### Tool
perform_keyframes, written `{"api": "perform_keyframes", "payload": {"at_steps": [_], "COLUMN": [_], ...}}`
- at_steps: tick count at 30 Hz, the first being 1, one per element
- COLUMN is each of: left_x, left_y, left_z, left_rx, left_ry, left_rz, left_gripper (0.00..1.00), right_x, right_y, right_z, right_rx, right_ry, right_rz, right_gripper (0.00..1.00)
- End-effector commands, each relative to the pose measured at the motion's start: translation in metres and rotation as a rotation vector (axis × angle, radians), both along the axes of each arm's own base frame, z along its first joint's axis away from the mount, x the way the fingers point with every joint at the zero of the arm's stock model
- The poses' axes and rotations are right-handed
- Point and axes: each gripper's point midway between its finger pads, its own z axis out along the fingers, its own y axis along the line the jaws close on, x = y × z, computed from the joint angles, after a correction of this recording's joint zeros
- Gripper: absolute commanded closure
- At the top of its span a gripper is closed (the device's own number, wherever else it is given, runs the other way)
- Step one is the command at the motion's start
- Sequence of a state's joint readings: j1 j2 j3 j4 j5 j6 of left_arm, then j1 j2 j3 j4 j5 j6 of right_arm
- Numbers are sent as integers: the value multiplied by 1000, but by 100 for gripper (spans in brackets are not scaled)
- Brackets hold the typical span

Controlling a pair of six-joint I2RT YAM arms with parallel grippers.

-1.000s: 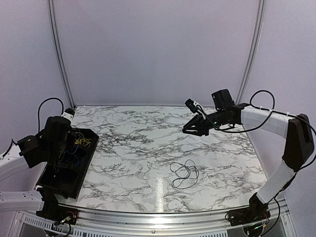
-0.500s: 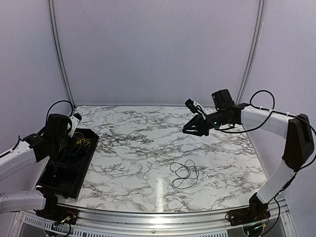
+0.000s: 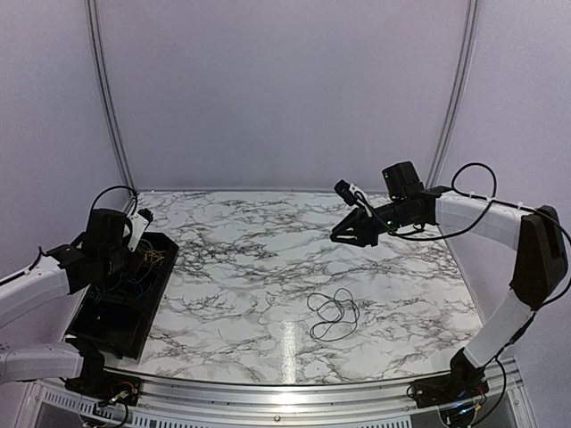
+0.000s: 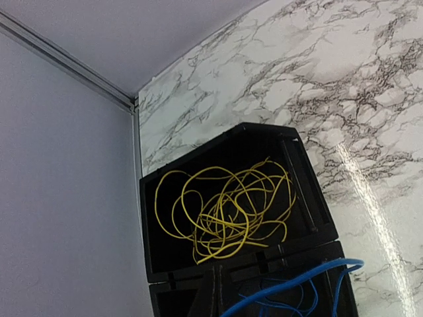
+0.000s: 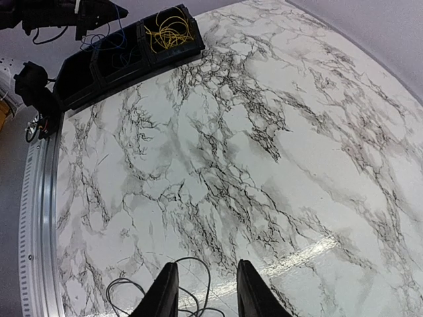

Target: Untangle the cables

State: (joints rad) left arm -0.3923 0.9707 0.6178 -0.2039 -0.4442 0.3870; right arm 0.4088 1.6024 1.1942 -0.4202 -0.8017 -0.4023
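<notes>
A black cable [image 3: 333, 314] lies in loose loops on the marble table, and it also shows in the right wrist view [image 5: 192, 257]. A yellow cable [image 4: 225, 211] is bundled in the far compartment of a black tray [image 4: 192, 155]. My left gripper [image 4: 220, 290] hangs over the tray [image 3: 165, 267], its fingers closed together. A raised blue cable [image 4: 297, 285] runs out from beside them over the middle compartment. My right gripper [image 3: 342, 236] is open and empty, high above the table, beyond the black cable. Its fingers [image 5: 170, 284] frame part of the black cable.
The tray sits at the table's left edge beside the wall. In the right wrist view the tray [image 5: 132, 49] and the left arm [image 5: 73, 13] show at the far top left. A metal rail [image 3: 285, 392] runs along the near edge.
My left arm has dropped and settled lower over the tray. The right arm and the black cable have not moved.
</notes>
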Motion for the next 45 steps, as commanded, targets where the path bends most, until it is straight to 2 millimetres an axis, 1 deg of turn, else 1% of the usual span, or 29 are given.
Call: {"api": "perform_keyframes", "payload": {"at_steps": [1, 5, 9, 12, 14, 15, 20, 25, 27, 28, 29, 31, 33, 35, 37, 40, 45], "left_x": [-10, -22, -35, -37, -32, -28, -4, 18, 23, 26, 27, 29, 27, 22, 14, 2, -19], "left_y": [4, 14, 29, 36, 42, 40, 18, -1, -4, -4, -3, 0, 5, 10, 13, 18, 29], "left_z": [-6, -5, -10, -7, 7, 15, 52, 87, 93, 92, 86, 66, 42, 29, 21, 17, 20], "left_rx": [-62, -48, 28, 61, 72, 72, 39, -20, -28, -18, -7, 11, 21, 22, 12, -4, -5], "left_ry": [18, 12, 50, 43, -6, -30, -127, -220, -255, -265, -259, -227, -177, -141, -113, -100, -70], "left_rz": [43, 70, 103, 124, 160, 157, 50, -8, -14, -12, -9, 9, 35, 61, 76, 91, 122], "left_gripper": [100, 100, 100, 100, 100, 100, 100, 100, 100, 100, 100, 100, 100, 100, 100, 100, 100], "right_x": [2, 2, 1, 1, 1, 1, 1, 3, 3, 3, 3, 2, 2, 3, 3, 3, 3], "right_y": [5, 5, 6, 6, 6, 6, 5, 4, 4, 4, 4, 4, 4, 4, 4, 4, 5], "right_z": [8, 7, 5, 4, 4, 4, 2, 1, 1, 1, 1, 1, 1, 1, -1, -2, -6], "right_rx": [3, 2, 0, -1, -1, -1, -6, -18, -20, -19, -18, -19, -22, -24, -25, -24, -26], "right_ry": [-30, -25, -14, -11, -10, -9, -9, -17, -20, -20, -19, -18, -21, -22, -19, -11, 0], "right_rz": [17, 20, 25, 25, 25, 25, 24, 18, 19, 20, 21, 23, 22, 21, 21, 25, 29], "right_gripper": [69, 69, 69, 69, 69, 69, 70, 70, 69, 70, 70, 70, 70, 70, 70, 70, 70]}}
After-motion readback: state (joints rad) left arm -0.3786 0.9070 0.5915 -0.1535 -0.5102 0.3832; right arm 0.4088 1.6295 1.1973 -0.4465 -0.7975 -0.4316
